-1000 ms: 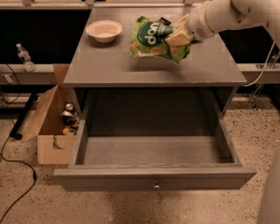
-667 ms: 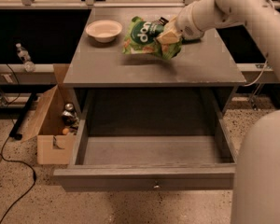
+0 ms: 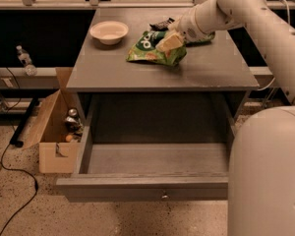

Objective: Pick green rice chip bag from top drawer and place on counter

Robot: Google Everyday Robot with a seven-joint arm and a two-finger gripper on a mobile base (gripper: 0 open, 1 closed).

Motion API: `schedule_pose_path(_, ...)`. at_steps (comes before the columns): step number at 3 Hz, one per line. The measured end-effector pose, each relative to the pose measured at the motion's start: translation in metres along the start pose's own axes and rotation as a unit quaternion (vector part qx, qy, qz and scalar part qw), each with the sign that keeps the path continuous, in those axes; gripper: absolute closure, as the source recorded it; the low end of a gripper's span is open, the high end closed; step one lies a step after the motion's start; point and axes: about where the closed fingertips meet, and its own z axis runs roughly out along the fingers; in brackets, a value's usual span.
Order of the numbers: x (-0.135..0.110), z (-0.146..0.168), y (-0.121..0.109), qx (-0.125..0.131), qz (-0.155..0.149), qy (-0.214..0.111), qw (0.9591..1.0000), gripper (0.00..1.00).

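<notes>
- On the tabletop (image 3: 216, 68), just right of the white bowl (image 3: 108, 32), lies the green rice chip bag (image 3: 150, 50). It is crumpled, and its lower edge rests on the grey surface.
- My jaws sit at the bag's upper right corner, further right of the bowl. They are wide open at the bag, with one pale yellowish finger (image 3: 169, 42) lying across the green foil.
- My white arm (image 3: 246, 14) reaches in from the right of the bowl, over the tabletop's far right corner.
- As for writing, a dark green circle (image 3: 146, 42) on the bag faces up on the side nearest the bowl. It carries fat, rounded white letters, but I cannot make a word or brand out of them.
- Behind the bag and right of the bowl lies a small dark object (image 3: 162, 23). It is too dim to name, and no label on it can be read.
- In front of the bowl and below it, the top drawer (image 3: 152, 191) stands pulled out. A small metal knob (image 3: 163, 196) sits at the middle of its front panel.
- Left of the bowl and down on the floor is an open cardboard box (image 3: 54, 132) holding a metallic can-like thing (image 3: 71, 118). I can read no print on either.
- Further left of the bowl, a clear bottle (image 3: 25, 60) stands on a low ledge.
- A black cable (image 3: 19, 200) runs over the speckled floor, left of the bowl and nearer the camera.
</notes>
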Motion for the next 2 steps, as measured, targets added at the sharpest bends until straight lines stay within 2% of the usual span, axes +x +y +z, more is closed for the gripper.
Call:
schedule_pose_path(1, -0.007, -0.02, -0.012, 0.018, -0.001, -0.01, 0.9998, 0.0)
schedule_pose_path(2, -0.017, -0.077, -0.032, 0.06, -0.01, -0.031, 0.9977, 0.0)
